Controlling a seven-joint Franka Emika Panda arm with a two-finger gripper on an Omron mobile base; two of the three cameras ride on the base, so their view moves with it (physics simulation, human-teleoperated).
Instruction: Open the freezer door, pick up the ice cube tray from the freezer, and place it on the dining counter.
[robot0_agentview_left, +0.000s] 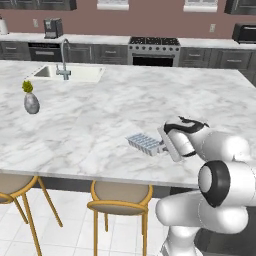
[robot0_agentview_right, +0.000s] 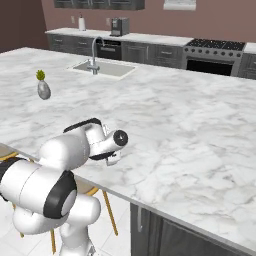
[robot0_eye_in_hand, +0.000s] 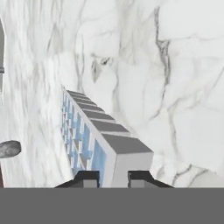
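Now you are at the last step: the dining counter (robot0_agentview_left: 125, 100), a broad marbled tabletop, fills most of the left base view, and the ice cube tray (robot0_agentview_left: 145, 143) is already over it, in the lower middle of the frame just left of the arm's wrist. Judging by that, the freezer work is done and only the placing remains.

Your gripper (robot0_eye_in_hand: 113, 177) has the tray by one short end. In the hand view the jaws stand narrowly parted at the bottom edge, one tip on each side of the tray's grey end wall, so they are closed on it.

You cannot tell from these views whether the tray's underside touches the marble or hangs just above it. So your next move, as I judge it, is to settle it flat, then release and draw back without dragging it.

The tray's long axis runs straight out from the jaws: toward the upper left in both the left base and hand views, its blue cells facing left in the latter.
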